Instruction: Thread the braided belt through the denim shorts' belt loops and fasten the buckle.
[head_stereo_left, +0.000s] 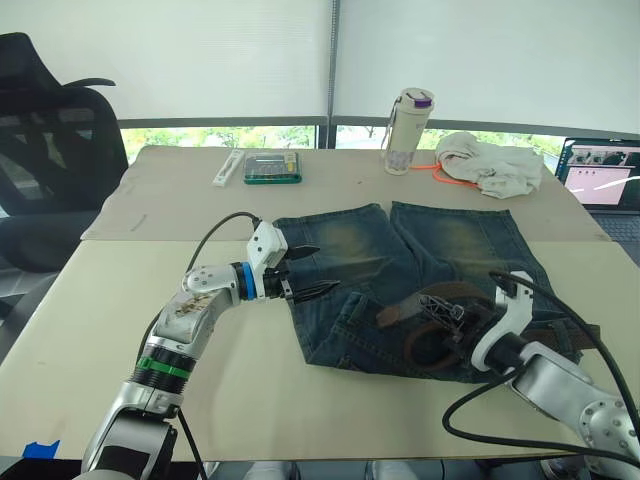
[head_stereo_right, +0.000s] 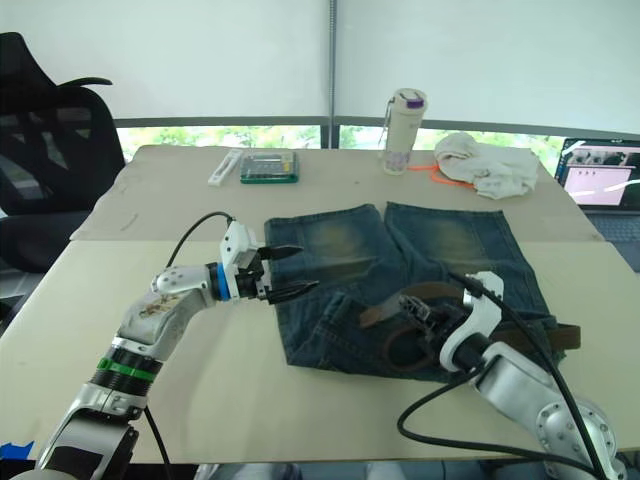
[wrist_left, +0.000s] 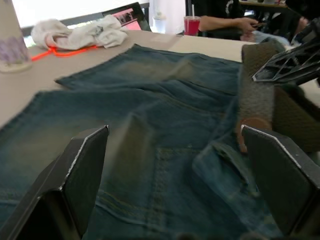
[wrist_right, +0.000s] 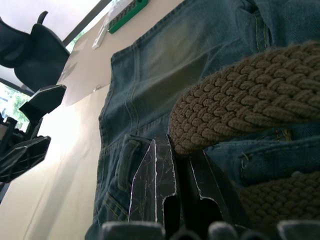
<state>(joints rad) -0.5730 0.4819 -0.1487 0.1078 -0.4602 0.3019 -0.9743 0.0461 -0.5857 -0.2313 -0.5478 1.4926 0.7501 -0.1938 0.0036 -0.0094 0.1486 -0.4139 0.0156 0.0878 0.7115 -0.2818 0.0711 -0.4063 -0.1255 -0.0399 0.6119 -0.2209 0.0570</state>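
The right gripper (head_stereo_right: 432, 322) pinched a bend of the belt (head_stereo_left: 432, 318) over the shorts (head_stereo_left: 400, 280), apparently to feed it toward a loop, while the left gripper (head_stereo_left: 303, 272) hovered wide apart beside the shorts' edge, empty.

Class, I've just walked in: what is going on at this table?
A humanoid robot is working a braided belt into denim shorts spread on the table. Its right claw pinches a loop of the belt at the waistband. Its left claw hovers open at the shorts' edge, holding nothing. The belt lies bunched, not visibly fastened.
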